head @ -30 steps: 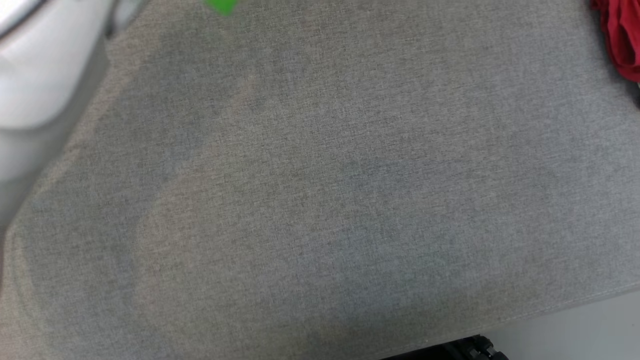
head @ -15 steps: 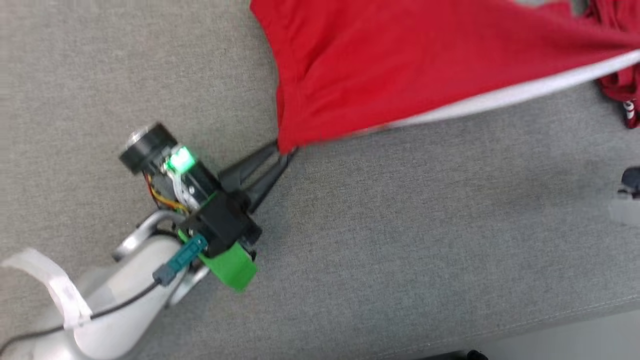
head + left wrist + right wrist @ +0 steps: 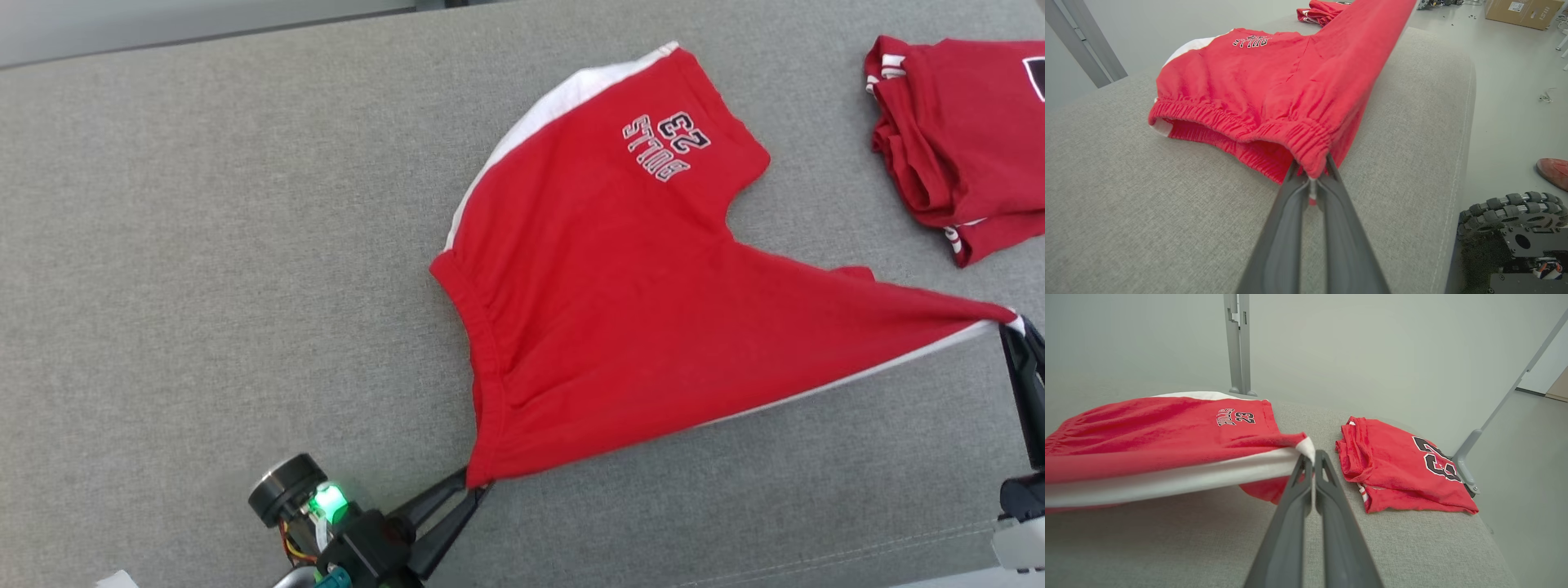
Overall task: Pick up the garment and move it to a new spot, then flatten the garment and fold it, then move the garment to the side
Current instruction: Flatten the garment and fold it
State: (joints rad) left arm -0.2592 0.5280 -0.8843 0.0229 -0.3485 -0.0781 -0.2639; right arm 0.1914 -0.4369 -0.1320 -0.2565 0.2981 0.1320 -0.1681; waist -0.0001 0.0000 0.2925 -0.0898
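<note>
The garment (image 3: 620, 310) is a pair of red shorts with white side stripes and a "23 BULLS" print, stretched over the grey cushion. My left gripper (image 3: 473, 487) is shut on the near corner of its elastic waistband (image 3: 1310, 149), at the bottom of the head view. At the right edge, my right gripper (image 3: 1012, 325) is shut on the hem of one leg (image 3: 1306, 447), pulling it taut above the cushion. The other leg with the print (image 3: 665, 147) lies flat toward the far side.
A folded red jersey (image 3: 955, 139) with a black "23" lies at the far right of the grey cushion (image 3: 204, 245), also in the right wrist view as the jersey (image 3: 1404, 469). The cushion's near edge (image 3: 1457, 163) drops to the floor beside my wheeled base (image 3: 1515, 220).
The head camera has swung upward, bringing the whole garment and the jersey into view. Both grippers stay shut on the garment.
</note>
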